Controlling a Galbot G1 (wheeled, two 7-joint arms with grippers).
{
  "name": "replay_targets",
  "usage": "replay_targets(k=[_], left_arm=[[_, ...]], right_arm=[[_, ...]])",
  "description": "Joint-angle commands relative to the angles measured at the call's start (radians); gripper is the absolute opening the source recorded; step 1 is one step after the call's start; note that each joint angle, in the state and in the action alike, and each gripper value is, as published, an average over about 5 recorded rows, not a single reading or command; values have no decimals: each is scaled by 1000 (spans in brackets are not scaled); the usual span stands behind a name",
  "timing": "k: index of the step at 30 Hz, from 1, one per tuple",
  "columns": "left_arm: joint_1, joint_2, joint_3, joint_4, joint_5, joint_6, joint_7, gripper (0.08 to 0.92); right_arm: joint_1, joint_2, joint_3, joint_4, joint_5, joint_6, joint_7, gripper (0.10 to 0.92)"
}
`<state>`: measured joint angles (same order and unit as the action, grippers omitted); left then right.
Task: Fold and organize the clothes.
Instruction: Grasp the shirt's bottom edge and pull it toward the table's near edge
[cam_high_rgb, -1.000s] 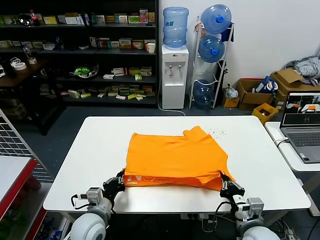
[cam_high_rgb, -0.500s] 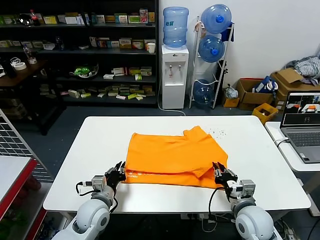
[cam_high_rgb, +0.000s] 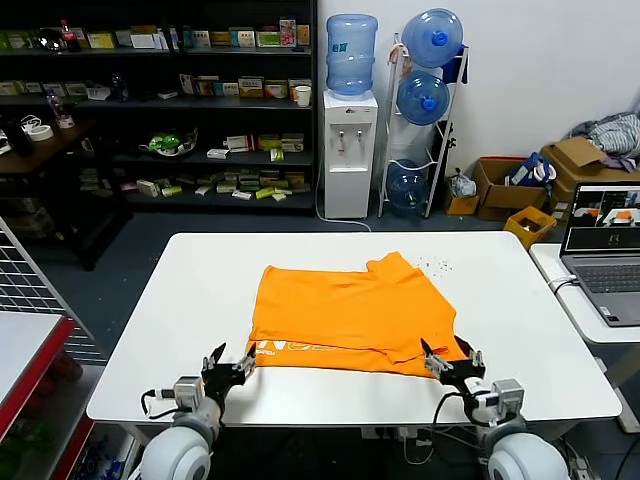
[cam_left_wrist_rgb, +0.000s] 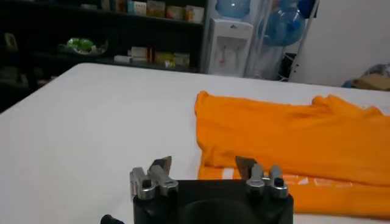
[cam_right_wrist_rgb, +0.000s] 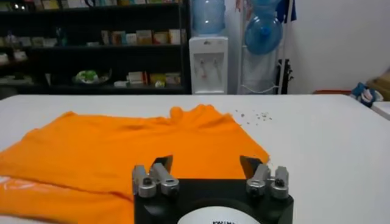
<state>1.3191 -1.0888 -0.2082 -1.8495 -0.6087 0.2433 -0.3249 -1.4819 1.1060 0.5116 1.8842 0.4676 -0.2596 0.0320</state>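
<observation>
The orange T-shirt (cam_high_rgb: 350, 312) lies folded on the white table (cam_high_rgb: 200, 290), with white lettering along its near edge. It also shows in the left wrist view (cam_left_wrist_rgb: 292, 137) and the right wrist view (cam_right_wrist_rgb: 122, 152). My left gripper (cam_high_rgb: 229, 364) is open and empty, just off the shirt's near left corner. My right gripper (cam_high_rgb: 450, 359) is open and empty at the shirt's near right corner. In the left wrist view the left gripper (cam_left_wrist_rgb: 203, 163) has spread jaws before the shirt's edge. In the right wrist view the right gripper (cam_right_wrist_rgb: 206, 162) has spread jaws over orange fabric.
A laptop (cam_high_rgb: 605, 250) stands on a side table at the right. Shelves (cam_high_rgb: 160, 110), a water dispenser (cam_high_rgb: 349, 150) and cardboard boxes (cam_high_rgb: 540, 180) stand behind the table. A red-edged rack (cam_high_rgb: 30, 350) is at the near left.
Both grippers let go of the shirt's near edge and drew back toward me, now open. The near edge has settled on the table with its white lettering showing.
</observation>
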Motion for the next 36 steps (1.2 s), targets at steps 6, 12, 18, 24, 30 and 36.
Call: replay_targets(k=[6, 12, 18, 24, 30, 36], left_arm=[[21, -59, -29, 80, 80, -71, 112, 822], [11, -58, -29, 97, 81, -69, 111, 823], [2, -58, -30, 115, 80, -69, 113, 823], [-8, -61, -23, 125, 80, -69, 108, 823], [-9, -59, -15, 128, 80, -65, 103, 785], [-11, -58, -9, 136, 79, -60, 101, 629]], right_arm=[[-62, 5, 75, -85, 36, 38, -83, 823], [-30, 9, 54, -100, 53, 14, -78, 823], [-10, 9, 47, -112, 60, 2, -78, 823], [-4, 14, 34, -108, 58, -8, -82, 769], [-4, 19, 28, -106, 55, -25, -76, 612], [-9, 17, 31, -106, 56, -33, -69, 422]])
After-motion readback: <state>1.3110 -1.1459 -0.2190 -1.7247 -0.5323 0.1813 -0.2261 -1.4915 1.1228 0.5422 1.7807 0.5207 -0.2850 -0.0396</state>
